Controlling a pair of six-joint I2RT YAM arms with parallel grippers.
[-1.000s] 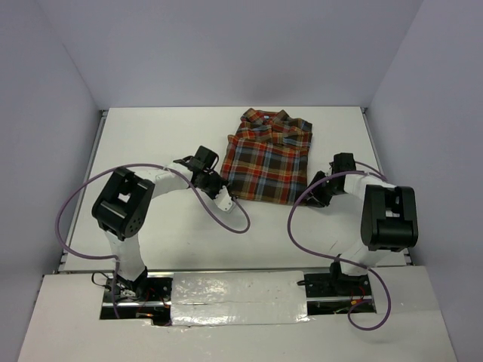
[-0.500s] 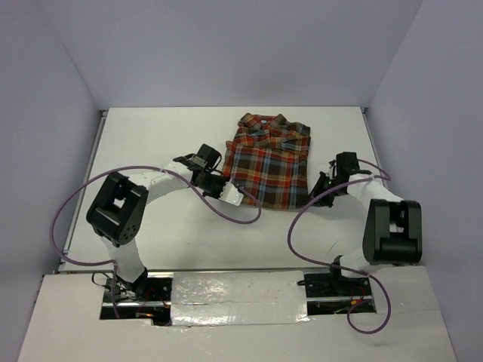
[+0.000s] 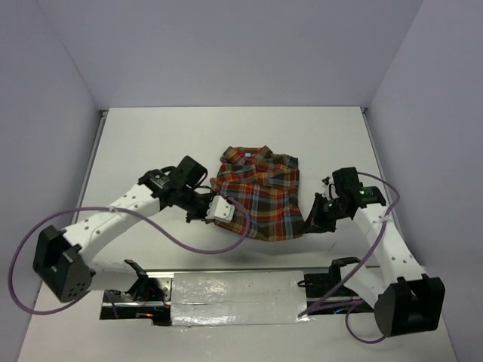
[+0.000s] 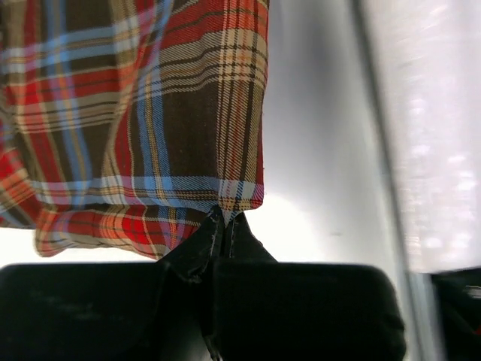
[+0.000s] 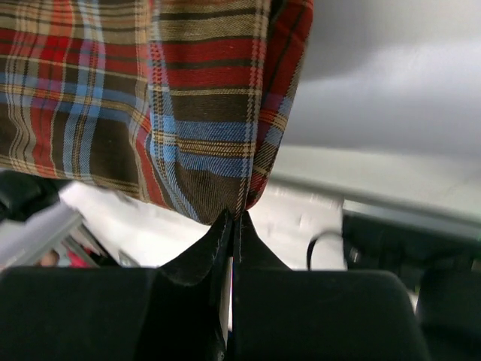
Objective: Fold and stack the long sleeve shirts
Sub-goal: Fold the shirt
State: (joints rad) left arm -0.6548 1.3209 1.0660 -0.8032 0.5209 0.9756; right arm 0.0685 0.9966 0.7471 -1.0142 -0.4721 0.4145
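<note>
Both grippers are clamped tight on the plaid shirt [image 3: 260,192]: the left gripper [image 3: 230,213] pinches the near left corner of its folded bottom edge, the right gripper [image 3: 311,219] the near right corner. The shirt spreads between them over the near middle of the tabletop [image 3: 151,143], collar toward the far side, checked cloth caught at the tips of the fingers [image 4: 201,250].

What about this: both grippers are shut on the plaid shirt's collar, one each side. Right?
Not the collar: the left gripper and right gripper are shut on the plaid shirt's near hem corners, one each side; top external view shows it.
</note>
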